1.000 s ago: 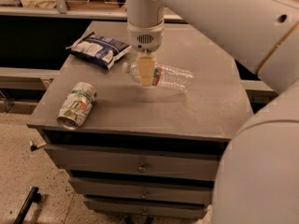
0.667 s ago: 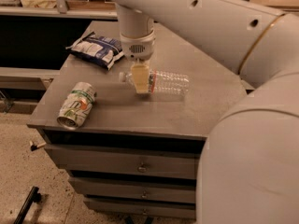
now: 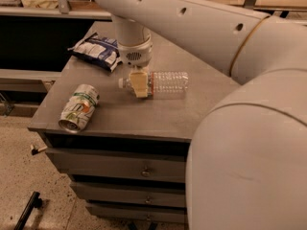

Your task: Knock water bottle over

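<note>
As the bottle [image 3: 165,83] lies on its side near the middle of the table [image 3: 144,116], cap pointing left, my claw [image 3: 140,84] hangs at its neck; whether it is apart or together I cannot tell. I judge the knock-over done, so the next move calls for lifting straight up without rolling the bottle.

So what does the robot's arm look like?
The arm is big, smooth and white, made of fat rounded tubes with small dark holes in a row and a thin tan ring at one joint. Its round wrist has a dotted grille. The cream-coloured gripper at its tip is over the neck of the clear ribbed plastic water bottle.
</note>
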`<action>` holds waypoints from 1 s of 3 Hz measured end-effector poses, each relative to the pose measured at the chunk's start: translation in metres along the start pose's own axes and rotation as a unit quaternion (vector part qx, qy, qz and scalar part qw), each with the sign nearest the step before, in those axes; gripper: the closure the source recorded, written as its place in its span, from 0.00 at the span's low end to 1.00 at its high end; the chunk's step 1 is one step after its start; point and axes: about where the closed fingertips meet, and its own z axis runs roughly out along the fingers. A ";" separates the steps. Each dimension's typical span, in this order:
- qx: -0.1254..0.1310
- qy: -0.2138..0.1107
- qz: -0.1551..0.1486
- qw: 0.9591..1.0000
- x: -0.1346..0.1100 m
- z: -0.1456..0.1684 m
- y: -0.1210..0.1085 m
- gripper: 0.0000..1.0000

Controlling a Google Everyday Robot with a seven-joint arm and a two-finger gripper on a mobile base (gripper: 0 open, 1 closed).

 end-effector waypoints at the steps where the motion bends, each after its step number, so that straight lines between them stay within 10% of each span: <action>1: 0.005 -0.004 0.000 1.000 -0.002 0.001 -0.003 0.07; 3: 0.014 -0.013 -0.002 1.000 -0.006 0.002 -0.007 0.00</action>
